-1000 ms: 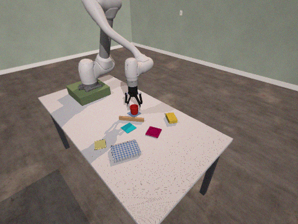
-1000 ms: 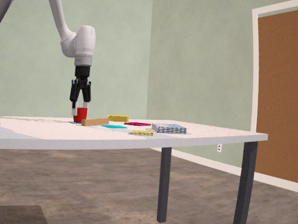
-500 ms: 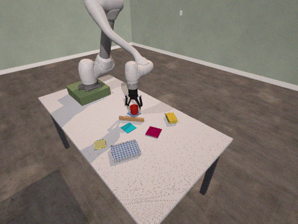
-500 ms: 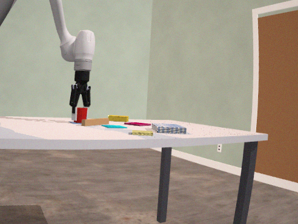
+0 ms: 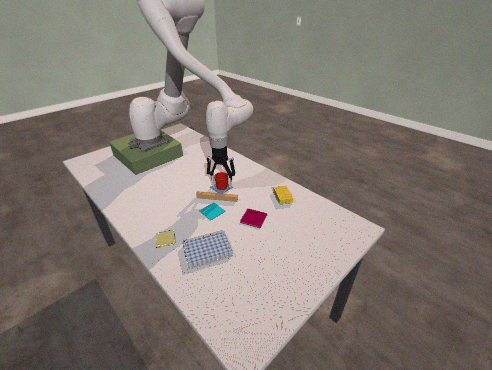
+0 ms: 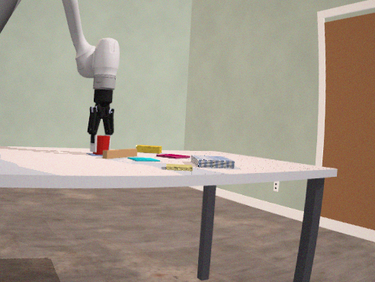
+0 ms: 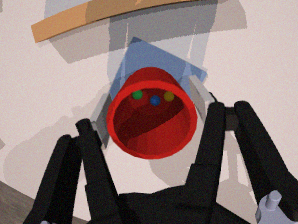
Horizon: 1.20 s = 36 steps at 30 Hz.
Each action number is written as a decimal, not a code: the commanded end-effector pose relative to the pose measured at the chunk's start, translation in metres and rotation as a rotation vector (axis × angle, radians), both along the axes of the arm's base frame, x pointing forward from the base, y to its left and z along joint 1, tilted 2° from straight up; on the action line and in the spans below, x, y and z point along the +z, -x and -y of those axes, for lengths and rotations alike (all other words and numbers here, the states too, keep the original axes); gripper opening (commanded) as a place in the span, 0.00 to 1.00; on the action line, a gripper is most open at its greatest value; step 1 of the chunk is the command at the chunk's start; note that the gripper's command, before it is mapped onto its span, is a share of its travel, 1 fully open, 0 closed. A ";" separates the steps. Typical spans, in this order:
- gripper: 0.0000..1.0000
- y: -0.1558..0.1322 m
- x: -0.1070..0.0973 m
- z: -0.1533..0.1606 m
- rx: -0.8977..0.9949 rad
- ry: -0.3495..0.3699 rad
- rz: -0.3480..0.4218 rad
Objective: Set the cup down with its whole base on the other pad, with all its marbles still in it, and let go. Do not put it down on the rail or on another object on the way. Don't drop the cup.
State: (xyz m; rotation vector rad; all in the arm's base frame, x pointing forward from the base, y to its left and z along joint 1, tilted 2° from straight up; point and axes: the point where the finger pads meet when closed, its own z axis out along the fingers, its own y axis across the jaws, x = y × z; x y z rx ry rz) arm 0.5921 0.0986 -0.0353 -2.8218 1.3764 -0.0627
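The red cup [image 5: 221, 180] stands upright on a light blue pad [image 5: 223, 189] behind the wooden rail [image 5: 217, 196]. In the wrist view the cup [image 7: 153, 112] holds three marbles, green, blue and yellow, and the blue pad [image 7: 152, 59] shows under it. My gripper [image 5: 220, 175] is lowered over the cup with one finger on each side of it. The fingers stand apart and open around the cup; I cannot tell whether they touch it. A cyan pad [image 5: 212, 211] lies flat on the near side of the rail. The side view shows the cup [image 6: 103, 145] resting on the table.
A magenta flat block [image 5: 253, 218], a yellow block [image 5: 283, 194], a small olive square [image 5: 165, 238] and a blue checked box [image 5: 207, 248] lie around the cyan pad. The arm's green base [image 5: 146, 151] stands at the far left of the table.
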 end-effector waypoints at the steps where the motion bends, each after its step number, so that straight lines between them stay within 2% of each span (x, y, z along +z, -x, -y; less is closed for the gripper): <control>1: 0.58 0.000 0.000 0.000 0.000 0.000 0.000; 36: 0.54 0.000 0.000 0.000 0.000 0.000 0.000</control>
